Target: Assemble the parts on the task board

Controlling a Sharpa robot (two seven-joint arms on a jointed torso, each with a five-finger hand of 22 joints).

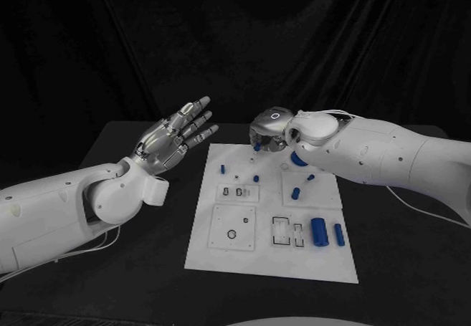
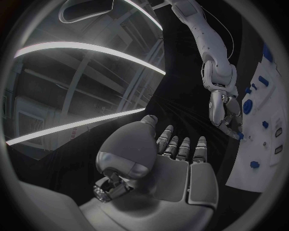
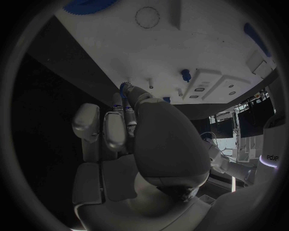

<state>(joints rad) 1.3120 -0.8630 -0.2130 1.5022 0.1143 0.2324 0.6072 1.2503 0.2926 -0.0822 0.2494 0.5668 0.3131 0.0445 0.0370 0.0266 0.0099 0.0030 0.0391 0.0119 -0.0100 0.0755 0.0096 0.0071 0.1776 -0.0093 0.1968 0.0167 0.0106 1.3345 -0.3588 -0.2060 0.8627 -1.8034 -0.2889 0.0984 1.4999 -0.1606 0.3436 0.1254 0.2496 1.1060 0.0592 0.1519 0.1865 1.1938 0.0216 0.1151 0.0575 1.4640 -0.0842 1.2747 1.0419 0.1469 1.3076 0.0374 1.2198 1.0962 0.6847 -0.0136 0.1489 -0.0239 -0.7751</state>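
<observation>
- Right hand [image 1: 271, 130] hovers at the board's [image 1: 223, 249] far edge, fingertips pinching a small blue part [image 3: 124, 87].
- Left hand [image 1: 173, 139] off the board, fingers spread, empty.
- Next, likely: lower the part precisely into its seat.

Dim scene, black backdrop; task board [image 1: 272, 266] brightest; ceiling light strips glare, wrist views bent at rim

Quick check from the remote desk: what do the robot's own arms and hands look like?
Both arms are smooth, rounded white shells. The left hand and right hand are silver metal with segmented fingers. Thin pale cables trail beside each arm. A ring mark shows on the right hand's back.
</observation>
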